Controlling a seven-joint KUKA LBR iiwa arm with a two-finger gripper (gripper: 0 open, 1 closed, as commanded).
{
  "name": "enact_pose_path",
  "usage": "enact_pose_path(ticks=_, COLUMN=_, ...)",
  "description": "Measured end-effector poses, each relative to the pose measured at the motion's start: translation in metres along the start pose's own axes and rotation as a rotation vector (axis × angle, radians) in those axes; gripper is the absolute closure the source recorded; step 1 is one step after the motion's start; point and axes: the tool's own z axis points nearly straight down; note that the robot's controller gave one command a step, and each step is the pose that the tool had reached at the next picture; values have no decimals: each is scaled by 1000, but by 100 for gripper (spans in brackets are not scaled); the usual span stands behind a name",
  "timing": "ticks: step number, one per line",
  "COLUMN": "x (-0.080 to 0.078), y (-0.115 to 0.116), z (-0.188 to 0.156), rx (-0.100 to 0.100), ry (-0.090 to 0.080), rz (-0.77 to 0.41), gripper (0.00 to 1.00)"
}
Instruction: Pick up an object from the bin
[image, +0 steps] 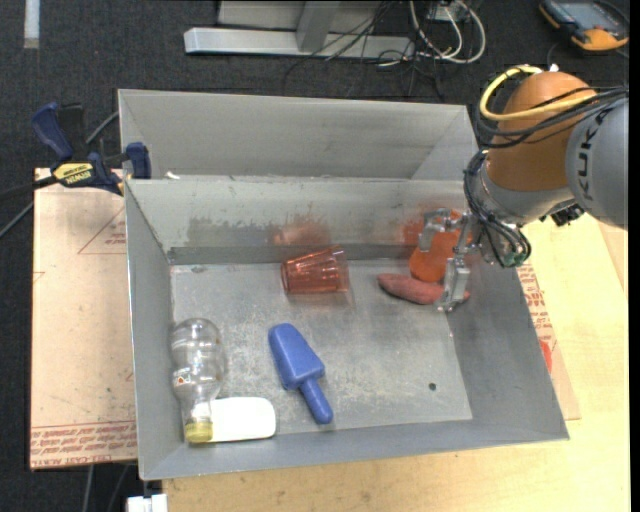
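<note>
Grey metal bin (400, 390). Front left: a clear plastic bottle (196, 358) on its side, yellow cap toward the front, beside a white oblong piece (242, 419). Next right: a blue scoop (296, 366). At the back wall, centre: a red translucent cup (315, 272) on its side. Back right: a pinkish-red elongated piece (408, 289), with an orange block (428, 264) just behind it. The gripper (450, 275) sits low against the block's right side; apart or clamped cannot be determined.
</note>
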Motion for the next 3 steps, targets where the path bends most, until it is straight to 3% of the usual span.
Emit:
enact_pose_path(ticks=1, x=-1, y=1, z=-5, rx=1, ry=-7, rz=-3, gripper=0)
enact_pose_path(ticks=2, x=20, y=-17, z=62, rx=-9, ry=-7, rz=-195, gripper=0)
enact_pose_path(ticks=3, x=-6, y=-5, z=77, rx=-20, ry=-18, rz=68, gripper=100)
